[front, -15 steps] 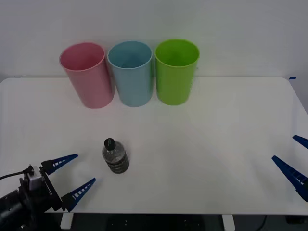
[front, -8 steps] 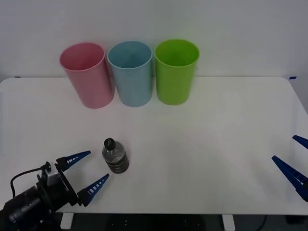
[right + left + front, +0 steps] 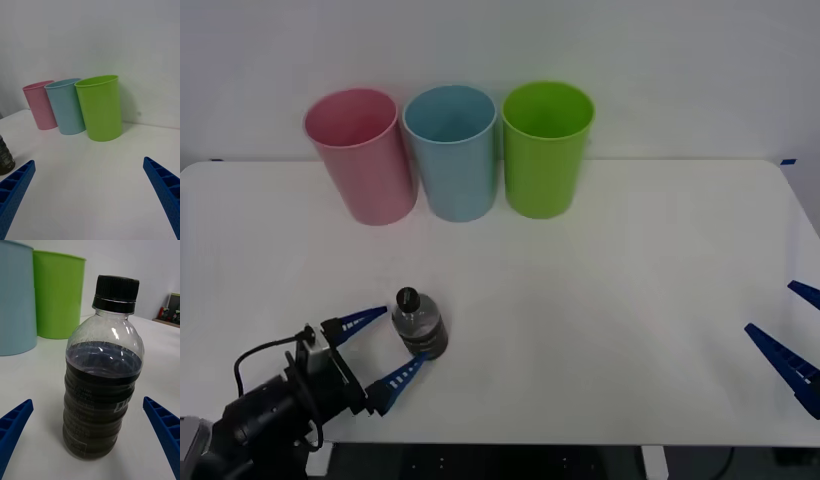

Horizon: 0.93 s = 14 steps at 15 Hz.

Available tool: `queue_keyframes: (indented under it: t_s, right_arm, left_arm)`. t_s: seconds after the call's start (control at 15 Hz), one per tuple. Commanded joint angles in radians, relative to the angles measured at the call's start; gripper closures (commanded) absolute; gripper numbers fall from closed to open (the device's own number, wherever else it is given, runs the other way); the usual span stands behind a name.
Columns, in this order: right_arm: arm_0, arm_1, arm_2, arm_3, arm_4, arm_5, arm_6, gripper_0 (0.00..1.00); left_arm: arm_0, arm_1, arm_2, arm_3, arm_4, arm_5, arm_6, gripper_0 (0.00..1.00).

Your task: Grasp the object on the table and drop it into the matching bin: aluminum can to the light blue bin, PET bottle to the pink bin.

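Front view: PET bottle upright, lower left of frame on table. Left gripper spread, fingers flanking bottle, not clamped. Step: grasp approach. Next: close on dark band, lift, carry to pink bin, upper left. Path between clear; near table edge close. Right gripper apart, idle lower right.

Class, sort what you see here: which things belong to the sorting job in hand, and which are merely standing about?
Belonging to the job:
- bottle, upright on the table
- pink bin, its target
- left tool, open either side of the bottle

Standing about:
- blue bin, meant for cans
- green bin
- right tool, open, parked at the table's right edge
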Motion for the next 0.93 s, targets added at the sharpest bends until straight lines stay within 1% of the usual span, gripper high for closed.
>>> queue_keyframes:
  t_s: [0.07,0.47,0.67,0.93]
  right_arm:
    - [0.000,0.000,0.000,0.000,0.000,0.000,0.000,0.00]
    - [0.000,0.000,0.000,0.000,0.000,0.000,0.000,0.00]
    - [0.000,0.000,0.000,0.000,0.000,0.000,0.000,0.00]
    - [0.000,0.000,0.000,0.000,0.000,0.000,0.000,0.00]
  left_arm:
    - [-0.012,-0.024,0.001,0.002,-0.023,0.009,0.001,0.00]
    - [-0.040,-0.056,0.002,0.011,-0.063,0.025,0.001,0.00]
    - [-0.078,-0.056,0.002,0.062,-0.064,0.025,-0.008,0.00]
    - [-0.081,-0.056,-0.001,0.063,-0.064,0.025,-0.008,0.00]
